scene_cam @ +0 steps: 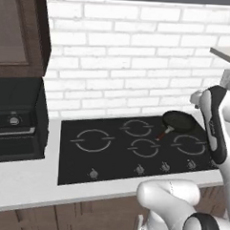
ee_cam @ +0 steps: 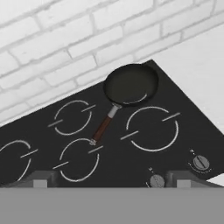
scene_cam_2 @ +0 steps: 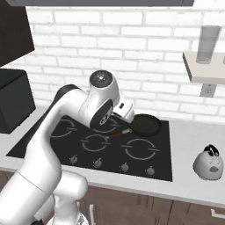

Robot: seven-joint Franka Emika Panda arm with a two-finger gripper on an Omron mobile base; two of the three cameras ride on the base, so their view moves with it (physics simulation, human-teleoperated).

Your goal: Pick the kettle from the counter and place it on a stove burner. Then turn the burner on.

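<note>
The kettle (scene_cam_2: 208, 163), squat and silvery-white with a black handle, stands on the pale counter (scene_cam_2: 189, 132) to the right of the black glass cooktop (scene_cam_2: 162, 171). The largest stove burner ring (scene_cam: 91, 140) is at the cooktop's left end, and its edge shows at the hand view's left border (ee_cam: 13, 159). My gripper (ee_cam: 111, 179) hangs open above the cooktop's front middle with nothing between its wide-apart fingertips (ee_cam: 39, 180). It looks toward the pan, far left of the kettle. My arm hides part of the cooktop in the right base view.
A black frying pan (ee_cam: 131, 83) with a reddish handle (ee_cam: 103, 127) sits in the cooktop's back right corner. Several knobs (scene_cam: 140, 169) line the cooktop's front edge. A black appliance (scene_cam: 16, 121) stands at the left, and a wall shelf (scene_cam_2: 204, 68) holds a glass (scene_cam_2: 207, 44).
</note>
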